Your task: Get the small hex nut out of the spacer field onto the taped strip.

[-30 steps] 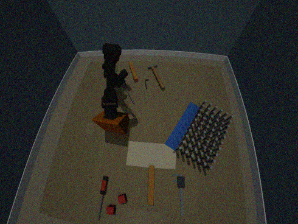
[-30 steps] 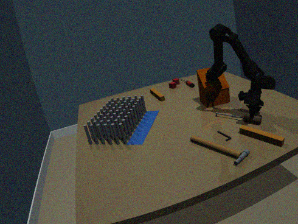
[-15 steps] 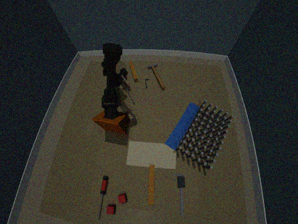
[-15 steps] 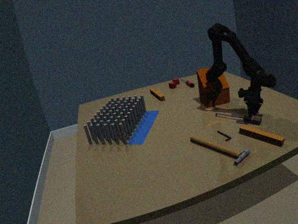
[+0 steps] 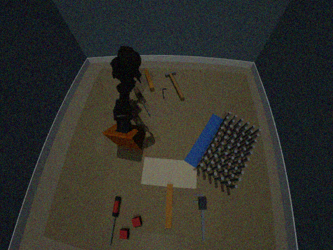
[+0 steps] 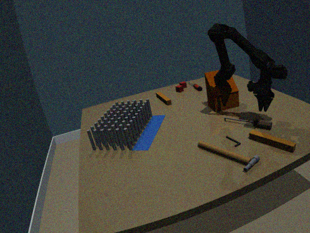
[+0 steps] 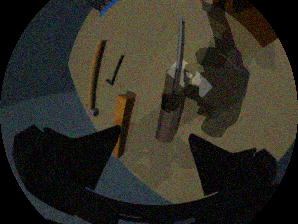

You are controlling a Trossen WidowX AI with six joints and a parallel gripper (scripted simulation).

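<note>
My gripper [image 6: 263, 110] [image 7: 156, 133] is open and empty, above the table near the thick handle of a tool with a long thin shaft. This tool [image 6: 264, 124] [image 7: 167, 122] lies on the table; its shaft [image 5: 147, 109] shows in the top view, and a small bend shows at its far end in the exterior view. The fingers are clear of the handle. The metal spacers [image 5: 231, 153] [image 6: 120, 123] stand upright in a dense field. The blue taped strip [image 5: 204, 140] [image 6: 148, 134] runs along its front. I cannot make out the nut.
Near the gripper lie an orange bar [image 5: 149, 81] [image 6: 272, 140], a hex key [image 5: 163, 93] [image 6: 233, 139] and a hammer [image 5: 177, 86] [image 6: 221, 152]. Beyond the orange base are a pale sheet [image 5: 170, 172], another bar [image 5: 168, 207], a screwdriver [image 5: 116, 207], red cubes [image 5: 136, 221] and a grey-shafted tool [image 5: 202, 203].
</note>
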